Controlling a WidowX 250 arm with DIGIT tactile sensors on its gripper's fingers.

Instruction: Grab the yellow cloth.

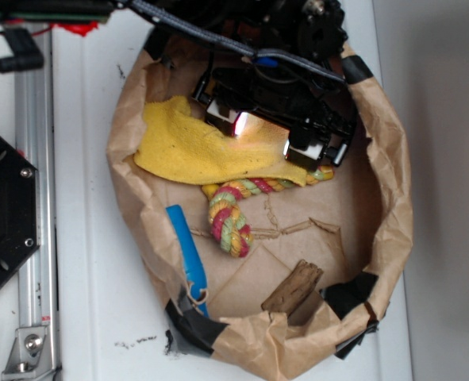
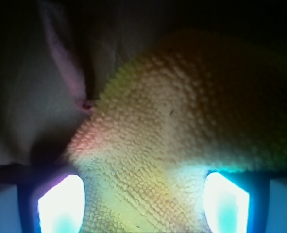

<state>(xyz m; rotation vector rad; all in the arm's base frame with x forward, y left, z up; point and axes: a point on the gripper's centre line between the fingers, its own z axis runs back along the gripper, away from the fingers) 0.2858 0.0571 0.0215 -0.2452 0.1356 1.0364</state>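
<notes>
While the two glowing fingers [image 2: 60, 204] stand well apart, the yellow cloth [image 2: 182, 126] fills the gap between them in the wrist view, its nubbly weave running right down past both lit pads, so the fingers are wide and straddle the fabric without yet pinching it. From outside, the gripper [image 1: 263, 136] sits low over the right-hand part of the cloth [image 1: 186, 147], which spreads out to the left of the fingers as a rumpled sheet. Just in front of the fingers, a braided rope toy [image 1: 232, 214] curls out from under the cloth's edge, close enough to be caught by mistake. Farther out lie a blue stick [image 1: 188, 252] and a brown piece of wood [image 1: 293, 287], both well clear. All of this rests in a crumpled paper bowl [image 1: 393, 159] patched with black tape, standing on the white worktop [image 1: 91, 302]. By my reading the approach is done and the step in hand is the grasp itself: the next move calls for closing the fingers squarely on the fold between them, then lifting straight up so the cloth comes free of the rope toy and the paper wall.
</notes>
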